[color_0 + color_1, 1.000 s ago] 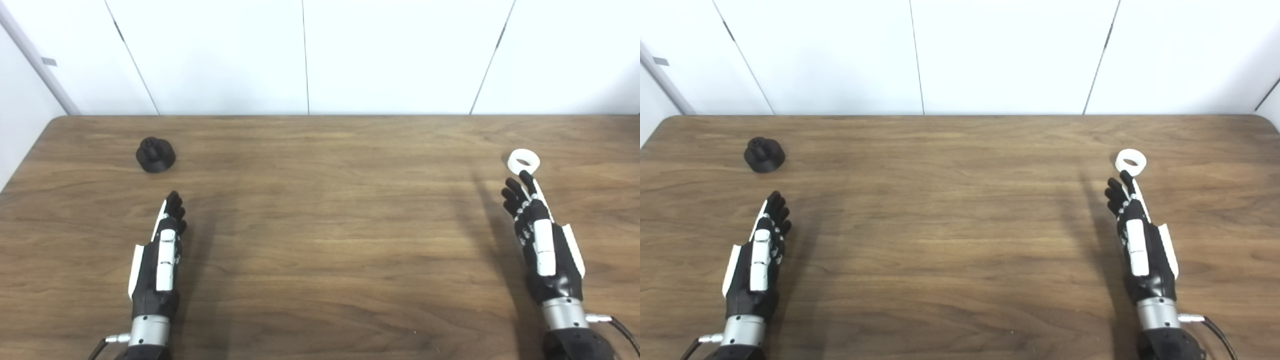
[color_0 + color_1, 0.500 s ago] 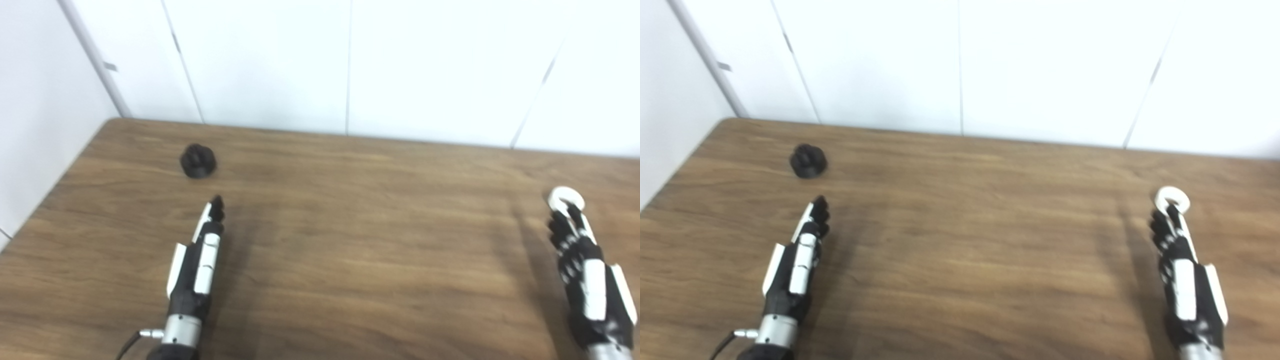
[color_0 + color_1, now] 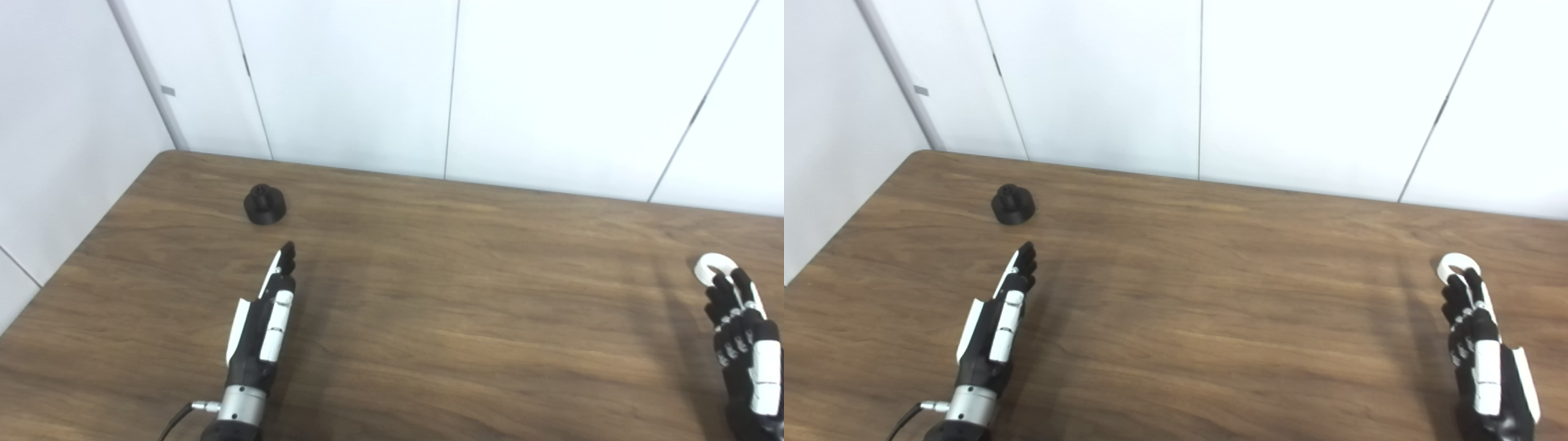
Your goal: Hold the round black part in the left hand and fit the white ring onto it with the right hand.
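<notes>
A: Where is the round black part [image 3: 264, 205]?

B: It stands on the wooden table [image 3: 465, 294], toward the far left corner, base down with its small knob up. Nothing touches it.

A: And the left hand [image 3: 263, 318]?

B: It lies low over the table, nearer the camera than the black part and a little to the right of it. The fingers [image 3: 286, 252] are stretched straight and close together, pointing toward the part, with bare wood between their tips and it. The hand holds nothing.

A: What about the white ring [image 3: 1456, 267]?

B: It lies flat on the table at the far right, with the wood showing through its hole.

A: Is the right hand [image 3: 1482, 361] on it?

B: The hand comes in at the lower right corner, back up, empty, with its fingers loosely spread and gently bent. The fingertips [image 3: 1455, 283] reach the near edge of the ring and cover part of it in both views. I cannot tell whether they actually touch it or hang just above.

A: How far apart are the two pieces?

B: Well apart, at opposite ends of the table. White wall panels [image 3: 551, 92] stand behind it.
</notes>
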